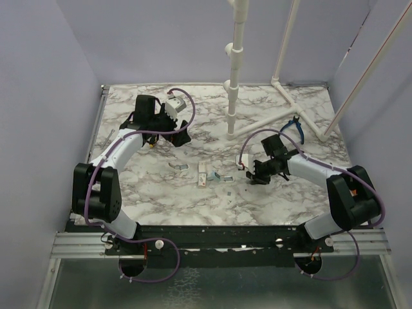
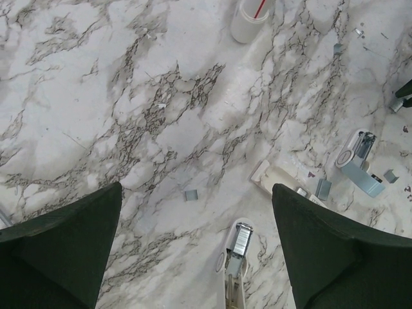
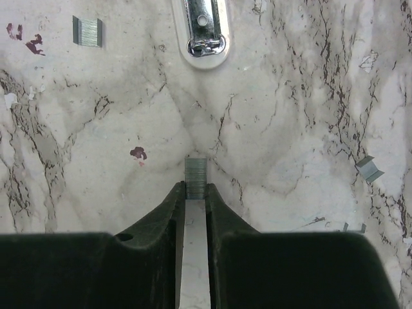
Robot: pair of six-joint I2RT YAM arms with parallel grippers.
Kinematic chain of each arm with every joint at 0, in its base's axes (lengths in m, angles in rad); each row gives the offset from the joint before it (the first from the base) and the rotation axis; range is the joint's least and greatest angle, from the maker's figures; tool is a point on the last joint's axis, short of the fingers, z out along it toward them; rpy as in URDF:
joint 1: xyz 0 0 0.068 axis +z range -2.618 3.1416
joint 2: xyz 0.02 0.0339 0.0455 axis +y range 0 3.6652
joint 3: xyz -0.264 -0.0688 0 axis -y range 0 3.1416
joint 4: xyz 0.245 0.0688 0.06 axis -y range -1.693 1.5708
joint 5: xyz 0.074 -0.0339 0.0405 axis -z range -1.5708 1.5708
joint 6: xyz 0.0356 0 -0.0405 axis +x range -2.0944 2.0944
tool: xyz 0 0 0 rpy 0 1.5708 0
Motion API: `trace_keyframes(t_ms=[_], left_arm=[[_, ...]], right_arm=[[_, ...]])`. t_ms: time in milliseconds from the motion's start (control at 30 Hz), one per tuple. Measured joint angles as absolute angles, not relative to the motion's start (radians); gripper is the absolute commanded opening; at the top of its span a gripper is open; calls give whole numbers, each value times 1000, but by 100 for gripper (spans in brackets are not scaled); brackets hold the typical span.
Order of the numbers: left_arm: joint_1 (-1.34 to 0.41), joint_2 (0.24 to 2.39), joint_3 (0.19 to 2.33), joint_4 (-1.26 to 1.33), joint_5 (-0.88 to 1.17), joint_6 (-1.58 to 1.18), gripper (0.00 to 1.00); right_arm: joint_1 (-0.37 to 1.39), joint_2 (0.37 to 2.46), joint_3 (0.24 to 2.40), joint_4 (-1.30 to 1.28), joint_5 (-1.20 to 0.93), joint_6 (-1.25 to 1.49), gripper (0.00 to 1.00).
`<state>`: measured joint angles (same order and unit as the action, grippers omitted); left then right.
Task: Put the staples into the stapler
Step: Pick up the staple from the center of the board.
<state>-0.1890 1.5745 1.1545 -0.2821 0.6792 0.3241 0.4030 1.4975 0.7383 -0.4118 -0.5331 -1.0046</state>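
The stapler [image 1: 217, 176] lies at the table's middle, white with a light blue part, and looks open in the left wrist view [image 2: 358, 159]. Its white end with a chrome plate shows at the top of the right wrist view [image 3: 205, 29]. My right gripper [image 3: 196, 187] is shut on the staples [image 3: 196, 169], a short silvery strip pinched at the fingertips just above the table, a short way from the stapler [image 1: 250, 174]. My left gripper [image 2: 197, 193] is open and empty, high at the back left [image 1: 183, 133].
A small white oblong box [image 1: 202, 175] lies left of the stapler. Another white stapler-like piece with a metal channel [image 2: 235, 261] lies below my left gripper. Loose staple bits [image 3: 87, 31] are scattered around. Blue-handled pliers [image 1: 293, 123] and white pipes [image 1: 234, 84] stand behind.
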Motion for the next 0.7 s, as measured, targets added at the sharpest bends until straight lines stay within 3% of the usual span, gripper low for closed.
trace_keyframes(t_ms=[367,700], left_arm=[[-152,1538,1155,-268,623,268,99],[-90,1514,1155,-264,612,233,99]], right_arm=[[414,1528,983,-637,-532,-1029,15],[553,1670,1227,-830,-490,-1001,15]])
